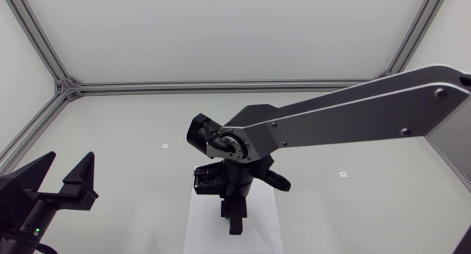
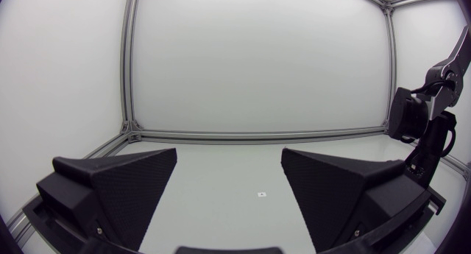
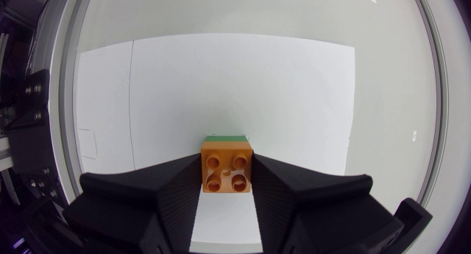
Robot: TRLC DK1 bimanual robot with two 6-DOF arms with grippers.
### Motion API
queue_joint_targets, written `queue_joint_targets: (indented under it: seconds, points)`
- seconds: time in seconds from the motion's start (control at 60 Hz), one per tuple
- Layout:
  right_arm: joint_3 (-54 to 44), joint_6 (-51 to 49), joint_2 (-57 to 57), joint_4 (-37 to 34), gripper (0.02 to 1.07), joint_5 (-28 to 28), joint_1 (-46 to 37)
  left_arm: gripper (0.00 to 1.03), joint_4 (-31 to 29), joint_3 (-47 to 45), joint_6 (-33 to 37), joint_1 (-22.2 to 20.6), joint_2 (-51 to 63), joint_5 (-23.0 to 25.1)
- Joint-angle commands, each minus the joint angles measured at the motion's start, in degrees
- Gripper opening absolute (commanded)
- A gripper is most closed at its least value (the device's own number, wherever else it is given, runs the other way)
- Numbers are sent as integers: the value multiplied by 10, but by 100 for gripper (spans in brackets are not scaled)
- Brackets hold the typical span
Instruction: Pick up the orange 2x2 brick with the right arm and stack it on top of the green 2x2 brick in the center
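Note:
In the right wrist view the orange 2x2 brick [image 3: 227, 173] sits studs-up between my right gripper's [image 3: 227, 186] two black fingers, which press on it from both sides. A thin strip of the green 2x2 brick [image 3: 226, 138] shows just past the orange brick's far edge, directly under it. Both lie over the white sheet [image 3: 221, 85]. From the head view my right arm comes in from the right and its gripper [image 1: 234, 212] points down at the white sheet [image 1: 200, 228], hiding both bricks. My left gripper [image 1: 68, 176] stands open at the lower left, holding nothing.
Small square markers [image 1: 165, 146] [image 1: 342, 174] lie on the grey table. An aluminium frame [image 1: 221, 86] runs along the back and sides. In the left wrist view my left gripper [image 2: 229, 191] faces across the table, with my right arm [image 2: 427, 136] far off to one side.

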Motion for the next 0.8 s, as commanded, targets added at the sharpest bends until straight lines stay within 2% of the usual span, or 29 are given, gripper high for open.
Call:
queue_joint_targets:
  seconds: [0.0,0.583,0.783]
  points:
    - [-29,5,39,-3,46,4,-1,99,-8,-23,7,2,-5,3]
    - [-24,8,45,0,56,4,-2,99,-8,-23,7,2,-5,3]
    - [-20,9,42,1,56,1,-2,99,-8,-23,7,2,-5,3]
